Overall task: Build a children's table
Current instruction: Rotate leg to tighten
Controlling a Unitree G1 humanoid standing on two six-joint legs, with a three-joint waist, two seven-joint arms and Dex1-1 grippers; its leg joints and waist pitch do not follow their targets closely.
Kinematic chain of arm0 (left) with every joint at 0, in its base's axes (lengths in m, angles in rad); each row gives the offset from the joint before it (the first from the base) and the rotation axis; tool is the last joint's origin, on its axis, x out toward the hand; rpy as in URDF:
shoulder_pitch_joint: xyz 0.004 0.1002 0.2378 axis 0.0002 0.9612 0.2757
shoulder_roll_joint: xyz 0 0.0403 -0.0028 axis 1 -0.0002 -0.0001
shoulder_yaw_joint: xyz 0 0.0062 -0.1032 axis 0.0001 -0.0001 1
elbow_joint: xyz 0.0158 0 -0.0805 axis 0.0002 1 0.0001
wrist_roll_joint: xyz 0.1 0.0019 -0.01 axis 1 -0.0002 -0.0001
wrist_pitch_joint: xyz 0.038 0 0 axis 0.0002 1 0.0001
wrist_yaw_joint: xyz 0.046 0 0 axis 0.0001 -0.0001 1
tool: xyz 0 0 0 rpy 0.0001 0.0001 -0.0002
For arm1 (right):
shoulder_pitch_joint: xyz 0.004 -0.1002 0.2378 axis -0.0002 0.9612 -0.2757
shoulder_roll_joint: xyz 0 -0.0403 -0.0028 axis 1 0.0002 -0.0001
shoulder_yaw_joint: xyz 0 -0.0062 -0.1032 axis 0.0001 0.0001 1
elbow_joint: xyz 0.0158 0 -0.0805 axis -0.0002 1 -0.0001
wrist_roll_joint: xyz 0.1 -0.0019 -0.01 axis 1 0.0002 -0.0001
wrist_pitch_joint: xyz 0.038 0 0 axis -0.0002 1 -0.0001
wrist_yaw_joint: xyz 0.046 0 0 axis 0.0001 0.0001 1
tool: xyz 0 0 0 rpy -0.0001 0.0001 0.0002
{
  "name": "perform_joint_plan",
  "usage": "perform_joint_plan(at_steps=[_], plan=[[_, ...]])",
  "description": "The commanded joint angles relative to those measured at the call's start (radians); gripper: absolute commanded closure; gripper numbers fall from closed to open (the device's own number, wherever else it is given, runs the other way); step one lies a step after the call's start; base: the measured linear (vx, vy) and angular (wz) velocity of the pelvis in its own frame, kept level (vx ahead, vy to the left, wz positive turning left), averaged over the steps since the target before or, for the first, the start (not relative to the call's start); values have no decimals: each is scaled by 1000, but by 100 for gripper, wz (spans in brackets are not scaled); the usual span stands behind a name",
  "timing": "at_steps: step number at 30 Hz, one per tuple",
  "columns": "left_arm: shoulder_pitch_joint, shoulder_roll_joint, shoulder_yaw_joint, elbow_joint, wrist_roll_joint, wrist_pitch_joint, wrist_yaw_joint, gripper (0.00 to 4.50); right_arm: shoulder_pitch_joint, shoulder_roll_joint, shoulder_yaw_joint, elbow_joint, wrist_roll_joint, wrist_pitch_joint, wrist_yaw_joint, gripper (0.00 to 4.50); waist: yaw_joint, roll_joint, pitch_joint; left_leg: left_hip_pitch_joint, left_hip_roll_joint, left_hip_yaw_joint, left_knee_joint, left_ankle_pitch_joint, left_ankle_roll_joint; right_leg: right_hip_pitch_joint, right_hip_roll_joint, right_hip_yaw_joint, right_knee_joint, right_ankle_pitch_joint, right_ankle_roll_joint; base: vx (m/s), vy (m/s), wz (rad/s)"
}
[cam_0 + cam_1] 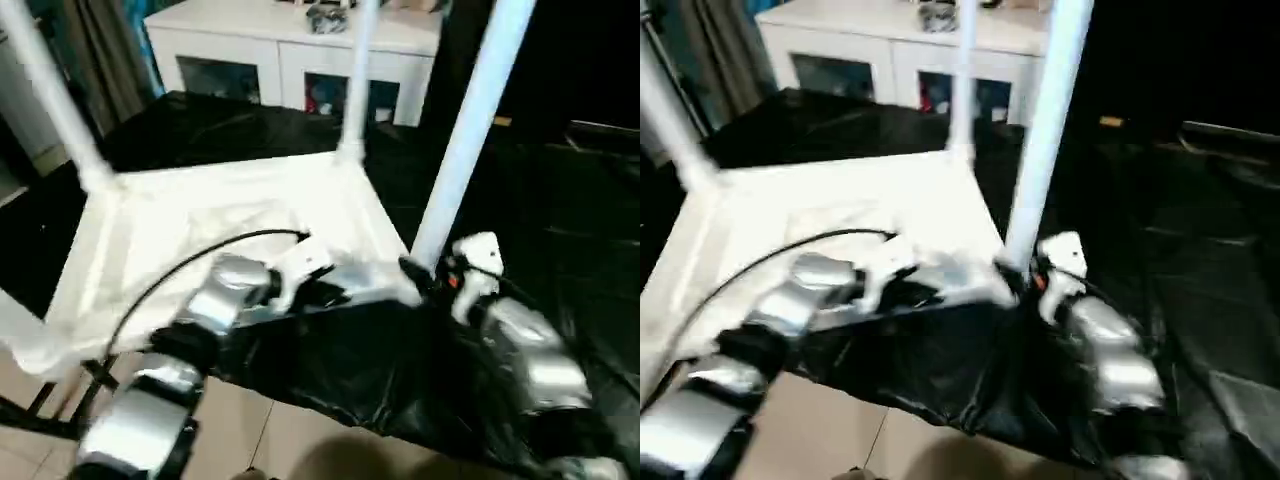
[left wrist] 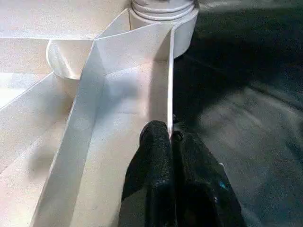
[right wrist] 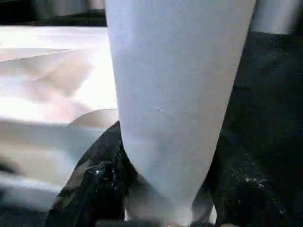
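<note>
1. The tabletop (image 1: 230, 225) lies upside down on the worktop (image 1: 560, 210), which is covered with black sheet. Its ribbed underside faces up, and its near edge is close to the near edge of the worktop.
2. Four legs already stand in corner sockets: the two far legs (image 1: 358, 70), the near left leg and the near right leg (image 1: 470, 130). The near left corner (image 1: 35, 350) has a leg at the left edge of my view, so I judge the task is nearly done.
3. The step in hand seems to be seating the near right leg in its socket while the tabletop is kept steady.
4. The right hand (image 3: 165, 189) grips the near right leg low down, just above the socket. Its fingers (image 3: 94, 184) stand about half open, one on each side of the tube, and touch it.
5. The left hand (image 2: 171, 135) is closed on the thin side wall (image 2: 169, 85) of the tabletop. One finger is inside the wall and one outside, not far from the near right corner socket (image 2: 182, 23).
6. The next move probably calls for pushing the leg straight down, keeping it upright, while the left hand holds the tabletop so that it does not slide on the smooth sheet.
7. After that, no leg is left to be found and set.
</note>
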Motion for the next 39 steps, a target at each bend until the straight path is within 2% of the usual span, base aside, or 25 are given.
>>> perform_joint_plan(at_steps=[1, 2, 3, 5, 7, 8, 9, 13, 15, 16, 19, 20, 21, 22, 23, 24, 25, 26, 27, 30, 32, 33, 35, 39], plan=[[-31, -74, -10, -4, -14, 0, 72, 450, 2, 82, 79, 72, -15, 39, -42, 255, -12, -5, -35, 32, 74, -64, -96, -481, -66, -2, -97, 59, -123, -566, -118, 0, 0, 0], [-32, -87, -12, -3, -9, 2, 87, 450, -15, 106, 79, 92, -26, 28, -86, 255, -14, -4, -36, 31, 73, -64, -101, -485, -64, 2, -95, 57, -124, -556, -114, 0, 0, 0], [-34, -96, -13, -3, -4, 5, 98, 450, -26, 127, 74, 104, -35, 19, -116, 199, -14, -4, -37, 31, 73, -64, -102, -482, -64, 2, -96, 58, -126, -546, -113, 0, 0, 0], [-34, -96, -23, -4, 9, -12, 97, 450, -44, 147, 72, 111, -45, -24, -134, 185, -15, -2, -39, 29, 74, -63, -107, -470, -62, 3, -94, 62, -122, -480, -125, 0, 0, 0], [-33, -94, -23, -5, 8, -15, 91, 450, -47, 148, 70, 110, -38, -31, -121, 179, -15, -1, -41, 28, 75, -61, -109, -468, -57, 5, -93, 64, -118, -431, -140, 0, 0, 0], [-28, -80, -19, -13, -1, -26, 66, 450, -50, 136, 66, 103, -25, -39, -82, 166, -15, -10, -42, 24, 75, -59, -111, -447, -49, 9, -90, 65, -114, -391, -148, 0, 0, 0], [-27, -79, -18, -14, -1, -27, 65, 450, -49, 134, 66, 102, -24, -40, -78, 150, -13, -7, -42, 24, 75, -58, -110, -437, -44, 10, -92, 67, -112, -377, -154, 0, 0, 0], [-9, -35, -16, -42, -21, -46, -7, 450, -38, 72, 79, 69, 17, -35, 75, 123, -9, -10, -44, 19, 73, -51, -105, -379, -10, 17, -96, 70, -109, -338, -175, 0, 0, 0], [9, 3, -19, -66, -32, -71, -83, 450, -35, 3, 96, 57, 23, -20, 178, 94, -8, -12, -49, 10, 73, -47, -99, -304, 22, 24, -93, 70, -100, -275, -192, 0, 0, 0], [9, 3, -19, -66, -32, -71, -83, 450, -35, 3, 96, 57, 23, -20, 178, 94, -7, -12, -50, 9, 74, -47, -98, -288, 26, 26, -94, 69, -98, -259, -197, 0, 0, 0], [32, 63, -21, -90, -53, -97, -197, 450, -44, -106, 108, 64, 36, -16, 343, 94, -2, -12, -58, 6, 73, -42, -88, -218, 52, 31, -92, 67, -85, -159, -229, 17, -7, 0], [34, 74, -20, -94, -59, -101, -217, 450, -48, -128, 111, 69, 35, -19, 379, 94, 6, -14, -70, 3, 73, -36, -74, -109, 94, 34, -83, 62, -60, 11, -263, 0, 0, 0], [35, 79, -19, -96, -61, -103, -227, 450, -50, -140, 112, 72, 34, -21, 401, 94, 7, -14, -69, -4, 72, -35, -72, -76, 112, 34, -82, 61, -52, 64, -274, 0, 0, 0], [38, 98, -17, -105, -74, -98, -268, 450, -52, -177, 122, 68, 41, -18, 483, 94, 14, -13, -72, 1, 71, -31, -63, -49, 139, 25, -83, 61, -46, 128, -289, 0, 0, 0], [39, 106, -18, -107, -76, -100, -283, 450, -52, -190, 127, 65, 43, -16, 510, 94, 13, -14, -73, -4, 69, -30, -60, -45, 153, 27, -83, 60, -42, 144, -296, 0, 0, 0], [39, 114, -20, -109, -78, -103, -298, 450, -52, -203, 130, 62, 48, -11, 538, 94, 21, -15, -79, -11, 71, -34, -51, -7, 180, 27, -83, 57, -30, 191, -300, 0, 0, 0], [39, 124, -21, -109, -82, -105, -314, 450, -53, -219, 134, 57, 56, -8, 571, 94, 21, -14, -76, -14, 71, -33, -49, -8, 187, 24, -81, 56, -30, 188, -301, 0, 0, 0], [38, 130, -22, -108, -84, -106, -326, 450, -54, -230, 137, 55, 62, -5, 595, 94, 22, -15, -70, -14, 75, -33, -51, -43, 182, 19, -83, 55, -36, 127, -299, 0, 0, 0], [35, 142, -24, -103, -83, -113, -343, 450, -56, -246, 141, 50, 74, 2, 631, 94, 23, -14, -68, -14, 75, -33, -52, -66, 175, 19, -84, 54, -40, 85, -295, 0, 0, 0], [29, 165, -28, -93, -81, -127, -376, 450, -61, -278, 152, 39, 99, 18, 708, 131, 26, -12, -59, -4, 81, -34, -64, -187, 104, 14, -82, 57, -62, -126, -266, 0, 0, 0], [26, 173, -28, -90, -81, -132, -392, 450, -60, -288, 159, 30, 106, 24, 738, 138, 27, -12, -59, -1, 82, -34, -67, -213, 74, 13, -85, 59, -66, -168, -255, 0, 0, 0], [25, 180, -29, -87, -82, -137, -407, 450, -61, -294, 163, 26, 110, 28, 763, 147, 28, -8, -58, 0, 82, -35, -68, -218, 68, 12, -84, 59, -67, -176, -254, 0, 0, 0], [19, 195, -31, -79, -85, -143, -447, 450, -64, -307, 178, 21, 120, 37, 822, 165, 29, -11, -60, -1, 83, -35, -69, -217, 57, 13, -85, 60, -64, -158, -254, 0, 0, 0], [15, 201, -39, -74, -83, -148, -461, 450, -60, -309, 196, 15, 119, 39, 845, 188, 31, -11, -65, -4, 81, -34, -64, -168, 71, 16, -85, 60, -54, -71, -272, 0, 0, 0]])
